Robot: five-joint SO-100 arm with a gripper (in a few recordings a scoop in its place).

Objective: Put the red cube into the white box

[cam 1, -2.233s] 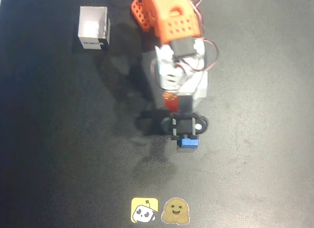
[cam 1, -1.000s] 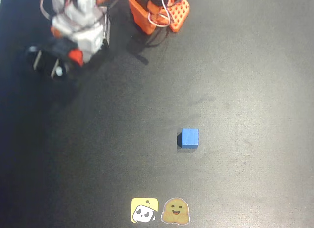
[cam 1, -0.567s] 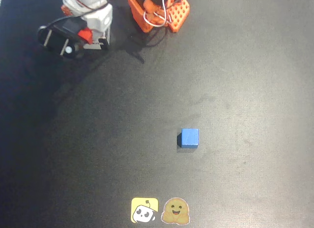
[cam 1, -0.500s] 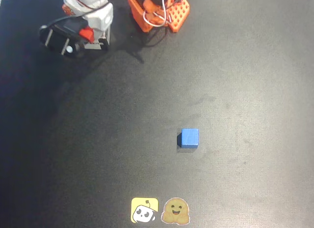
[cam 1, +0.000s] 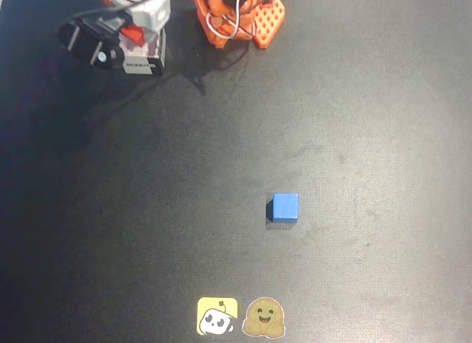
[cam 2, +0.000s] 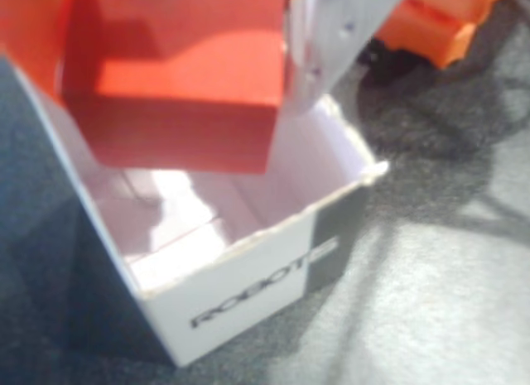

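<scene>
A: Right, nearest the wrist camera is the red cube (cam 2: 178, 79), clamped between the orange finger (cam 2: 29, 25) on the left and the pale finger (cam 2: 344, 29) on the right. So the gripper (cam 2: 178, 37) is closed on the cube's width and has hold of it.

B: And below it?

A: Just beneath hangs the open mouth of the white box (cam 2: 248, 269), its bare floor showing and the black label on the near wall. The cube appears to sit over the opening, towards the far-left side, not yet down inside.

B: How would you finish the step well?

A: I would judge that the cube should be centred over the opening first, since its left edge looks close to that wall. Then lower a little and part the fingers gently, so the cube drops flat and the thin walls are not knocked.

B: Anything further off?

A: In the overhead view the gripper (cam 1: 122, 40) covers the white box (cam 1: 144, 65) at top left, beside the orange arm base (cam 1: 240, 18). 1 blue cube (cam 1: 285, 208) lies well apart on the black table (cam 1: 369, 136), and 2 stickers (cam 1: 240, 316) sit at the bottom edge.
</scene>
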